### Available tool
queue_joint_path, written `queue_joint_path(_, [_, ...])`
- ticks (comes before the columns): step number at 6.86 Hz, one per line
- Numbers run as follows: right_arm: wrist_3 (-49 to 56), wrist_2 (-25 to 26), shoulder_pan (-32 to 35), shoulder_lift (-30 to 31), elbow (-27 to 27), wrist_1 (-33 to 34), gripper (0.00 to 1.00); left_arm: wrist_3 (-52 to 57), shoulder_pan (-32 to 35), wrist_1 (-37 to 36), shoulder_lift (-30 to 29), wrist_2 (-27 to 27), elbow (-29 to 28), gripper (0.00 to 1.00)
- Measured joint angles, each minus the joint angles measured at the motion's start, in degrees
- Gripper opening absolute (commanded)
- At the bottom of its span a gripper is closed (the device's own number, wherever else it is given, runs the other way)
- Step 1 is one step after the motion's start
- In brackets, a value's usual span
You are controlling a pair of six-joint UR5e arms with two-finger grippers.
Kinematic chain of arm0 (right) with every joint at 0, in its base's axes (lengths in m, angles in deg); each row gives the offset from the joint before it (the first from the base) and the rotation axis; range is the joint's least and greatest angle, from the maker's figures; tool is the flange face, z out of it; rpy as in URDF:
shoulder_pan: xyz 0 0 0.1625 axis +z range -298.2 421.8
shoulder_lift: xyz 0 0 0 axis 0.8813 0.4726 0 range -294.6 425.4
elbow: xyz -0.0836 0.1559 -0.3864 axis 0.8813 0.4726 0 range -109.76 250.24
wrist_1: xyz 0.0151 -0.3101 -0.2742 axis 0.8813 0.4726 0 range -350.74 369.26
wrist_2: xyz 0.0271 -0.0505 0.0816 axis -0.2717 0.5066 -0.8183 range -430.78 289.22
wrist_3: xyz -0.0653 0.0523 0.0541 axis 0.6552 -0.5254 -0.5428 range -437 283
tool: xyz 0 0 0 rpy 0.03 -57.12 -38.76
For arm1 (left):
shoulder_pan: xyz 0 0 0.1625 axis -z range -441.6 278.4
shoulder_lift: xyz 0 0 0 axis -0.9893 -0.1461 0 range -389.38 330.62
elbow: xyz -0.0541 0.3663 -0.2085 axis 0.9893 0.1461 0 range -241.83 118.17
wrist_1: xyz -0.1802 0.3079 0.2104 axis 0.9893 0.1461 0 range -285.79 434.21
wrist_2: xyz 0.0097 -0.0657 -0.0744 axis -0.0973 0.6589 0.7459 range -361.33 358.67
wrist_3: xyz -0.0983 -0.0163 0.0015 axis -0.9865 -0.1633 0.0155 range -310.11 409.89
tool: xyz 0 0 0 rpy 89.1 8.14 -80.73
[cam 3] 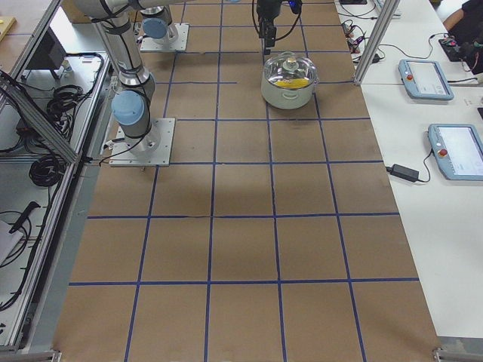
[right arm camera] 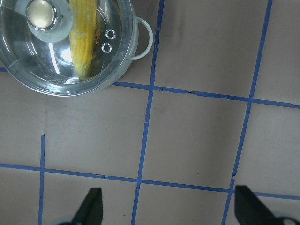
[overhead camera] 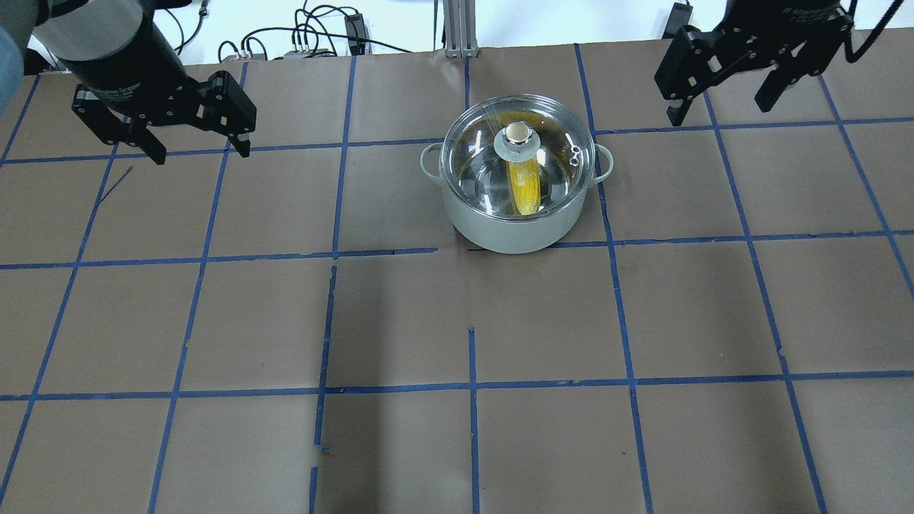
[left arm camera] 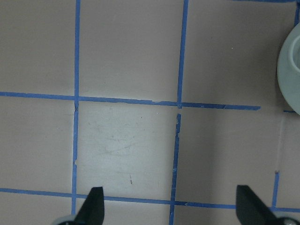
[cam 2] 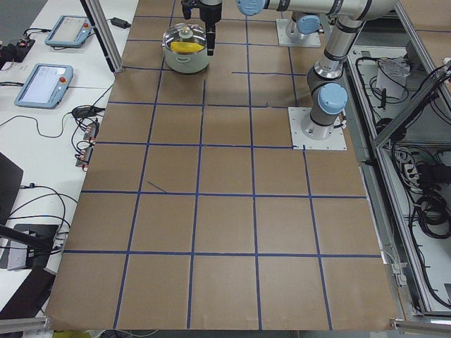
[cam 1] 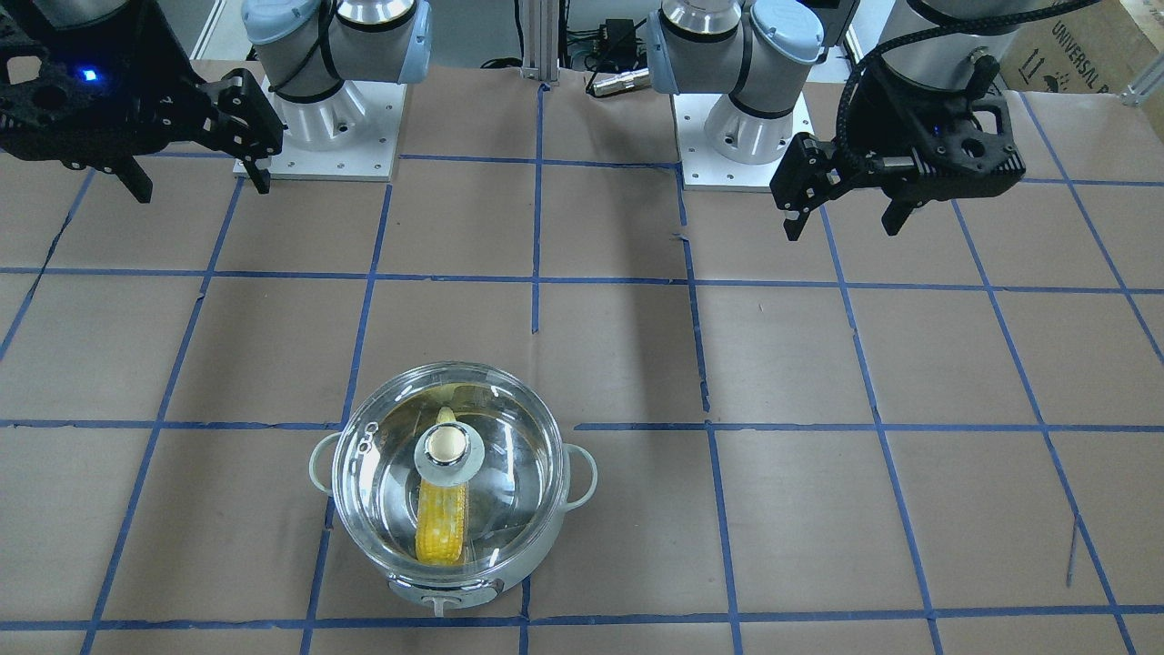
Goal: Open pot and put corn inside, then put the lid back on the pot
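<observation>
The pale grey pot (overhead camera: 514,230) stands on the far middle of the table with the clear glass lid (overhead camera: 553,146) seated on it. The yellow corn (overhead camera: 526,189) lies inside and shows through the glass. In the front-facing view the pot (cam 1: 538,553), lid (cam 1: 514,446) and corn (cam 1: 443,526) look the same. My left gripper (overhead camera: 201,153) is open and empty, hovering far to the pot's left. My right gripper (overhead camera: 717,113) is open and empty, hovering to the pot's right. The right wrist view shows the lid (right arm camera: 47,65) and corn (right arm camera: 83,42). The left wrist view shows only the pot's edge (left arm camera: 291,75).
Brown paper with a blue tape grid (overhead camera: 471,385) covers the table. The two arm bases (cam 1: 318,123) (cam 1: 746,127) stand at the robot's side. Tablets (cam 3: 426,79) and cables lie on the white side tables beyond the table edge.
</observation>
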Motion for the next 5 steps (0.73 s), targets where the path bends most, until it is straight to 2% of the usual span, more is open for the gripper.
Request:
queue_joint_path(3, [0.0,-0.5,0.1,-1.0,-0.6,0.9,0.99,-0.1,-0.6,0.0,-0.1,0.1,-0.2,1.00])
queue_joint_path(5, [0.0,-0.5,0.2,-0.4,-3.5,3.1,0.99,-0.1,-0.8,0.0,-0.1,0.1,-0.1,1.00])
